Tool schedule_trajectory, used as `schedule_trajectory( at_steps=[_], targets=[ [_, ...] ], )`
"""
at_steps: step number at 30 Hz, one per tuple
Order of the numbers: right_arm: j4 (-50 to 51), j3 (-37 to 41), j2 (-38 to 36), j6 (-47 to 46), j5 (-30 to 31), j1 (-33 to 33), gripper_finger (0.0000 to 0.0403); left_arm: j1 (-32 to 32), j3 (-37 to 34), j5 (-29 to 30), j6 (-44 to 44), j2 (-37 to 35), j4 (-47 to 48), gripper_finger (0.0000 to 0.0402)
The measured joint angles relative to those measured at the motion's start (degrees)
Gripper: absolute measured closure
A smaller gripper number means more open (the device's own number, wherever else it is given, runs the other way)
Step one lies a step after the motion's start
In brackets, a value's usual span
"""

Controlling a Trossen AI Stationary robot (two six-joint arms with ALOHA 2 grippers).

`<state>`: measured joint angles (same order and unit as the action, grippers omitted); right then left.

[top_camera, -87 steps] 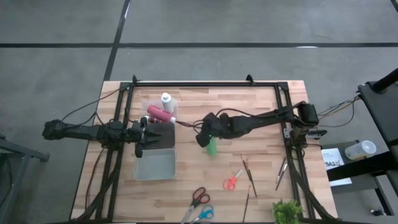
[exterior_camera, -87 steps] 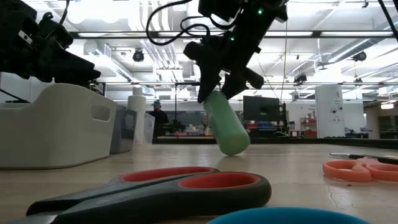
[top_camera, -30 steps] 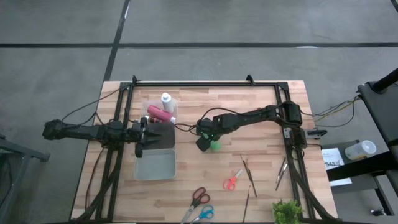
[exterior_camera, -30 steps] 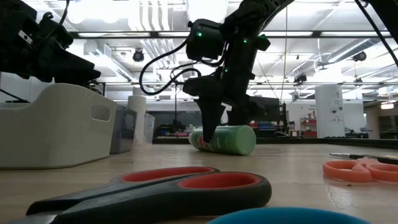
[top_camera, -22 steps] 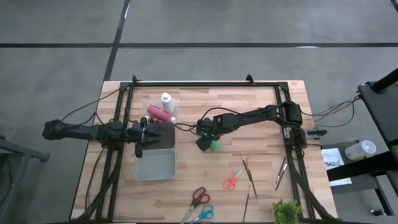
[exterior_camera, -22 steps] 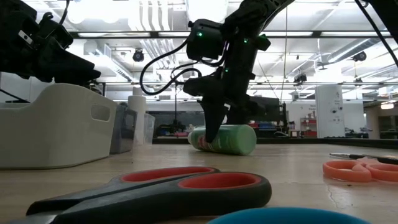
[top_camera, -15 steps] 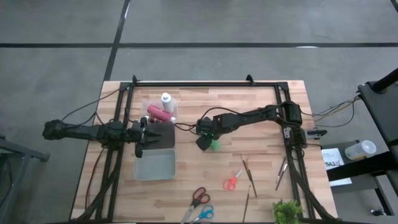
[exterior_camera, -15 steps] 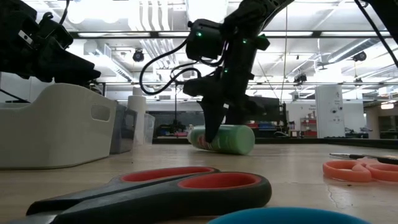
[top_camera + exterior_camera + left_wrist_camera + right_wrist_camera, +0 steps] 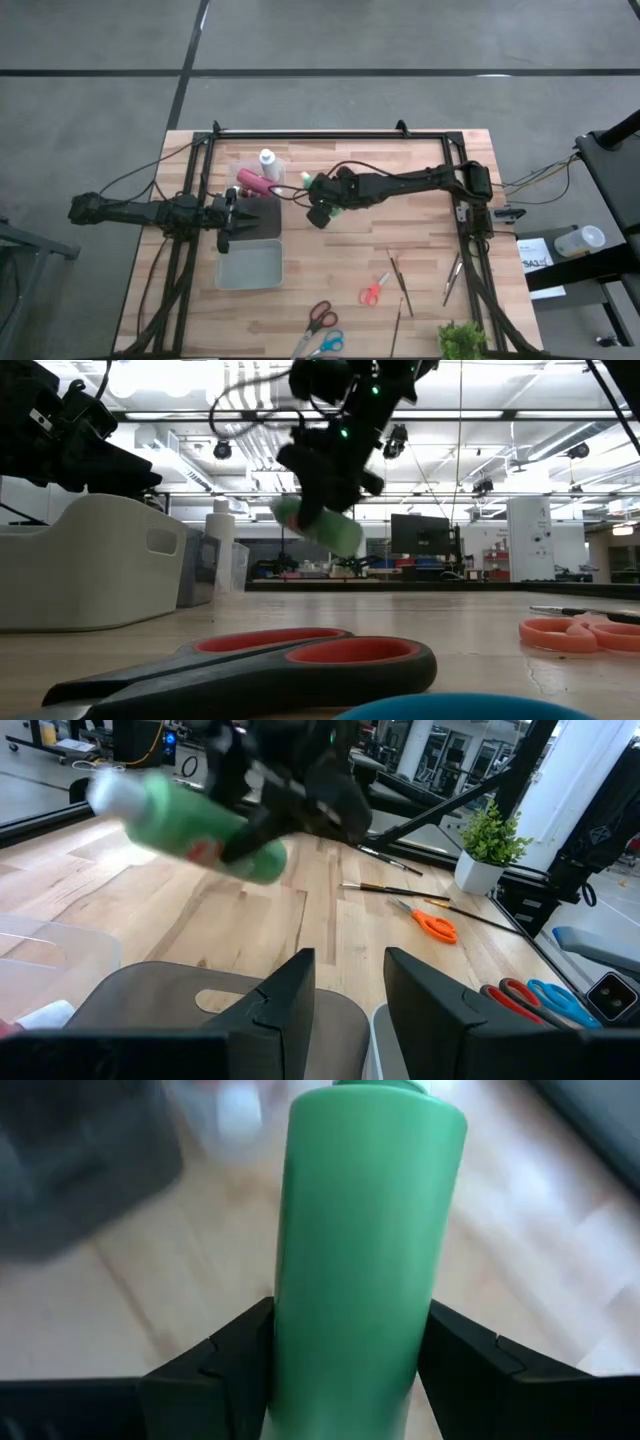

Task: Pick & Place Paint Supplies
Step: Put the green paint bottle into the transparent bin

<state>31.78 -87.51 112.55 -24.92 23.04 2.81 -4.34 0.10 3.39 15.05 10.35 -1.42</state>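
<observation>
One green bottle (image 9: 318,525), lying on the desk (image 9: 420,260) moments ago, is now rising, my right hand (image 9: 318,212) clenching it.

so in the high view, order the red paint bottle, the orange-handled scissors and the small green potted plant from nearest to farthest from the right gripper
1. Red paint bottle: lying in the clear bin just left of the right gripper, which holds the green paint bottle.
2. Orange-handled scissors: toward the front, right of centre.
3. Small green potted plant: front right corner, farthest.
</observation>
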Motion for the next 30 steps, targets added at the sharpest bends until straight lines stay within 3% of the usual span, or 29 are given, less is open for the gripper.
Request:
schedule_trajectory(
  at_steps=[10,17,22,30],
  targets=[
    [-25.20,-0.50,-0.24,20.15,1.91,1.65,0.0200,0.02,0.02,0.01,0.00,0.00,-0.01,0.0272],
    [-39.96,-0.32,2.63,25.43,-9.48,5.06,0.0200,0.01,0.00,0.00,0.00,0.00,-0.01,0.0272],
    [-43.48,-0.61,4.95,25.50,-18.91,8.36,0.0200,0.01,0.01,0.01,0.00,0.27,-0.01,0.0272],
    [-44.42,-6.43,12.19,25.67,-21.93,9.97,0.0200,0.00,0.02,-0.01,0.00,1.16,-0.02,0.0272]
  ],
)
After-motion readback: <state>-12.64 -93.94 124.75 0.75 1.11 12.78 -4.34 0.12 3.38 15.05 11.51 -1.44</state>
